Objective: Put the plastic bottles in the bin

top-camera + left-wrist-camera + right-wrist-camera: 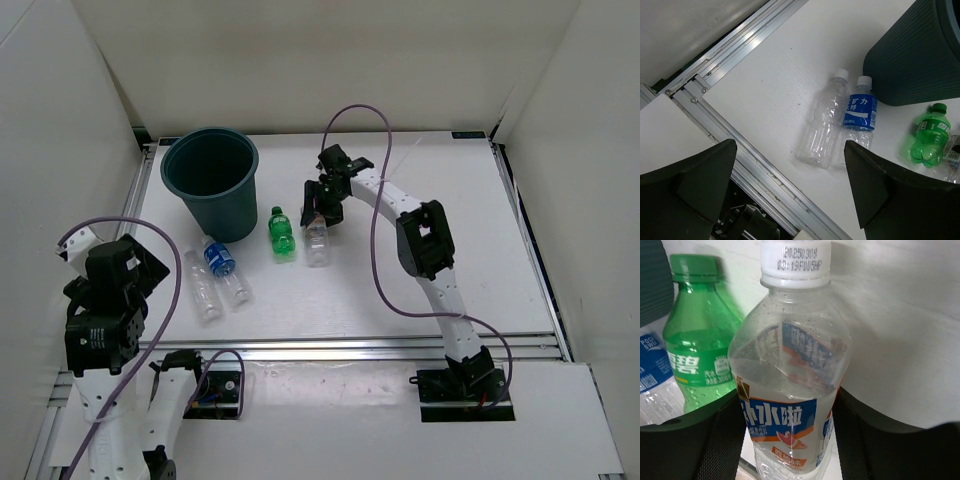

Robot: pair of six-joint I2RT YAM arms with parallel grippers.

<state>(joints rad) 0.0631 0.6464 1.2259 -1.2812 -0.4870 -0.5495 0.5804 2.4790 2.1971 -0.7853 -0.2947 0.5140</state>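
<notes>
The white-labelled clear bottle (790,390) sits between the two dark fingers (720,440) of the right hand (789,405), which is closed on its labelled body, a finger pressed against either side. Its white cap points toward the far side. From above, the same bottle (318,248) lies near the middle of the surface (330,300) with the right hand (320,208) over its far end; whether it rests on the surface or is just lifted off it I cannot tell.

Just beside it, on its left, lies the bright green bottle (283,233), cap toward the far side. Further left and nearer the arms, the blue-labelled bottle (222,262) and the plain clear bottle (204,288) lie side by side, touching or nearly so, both with white caps pointing toward the bin (225,215).

The bin stands upright at the far left of the surface, its ribbed dark green wall close to the blue-labelled bottle's cap.

The left hand (790,145) hangs above the near left edge with its fingers spread wide, gripping nothing.
</notes>
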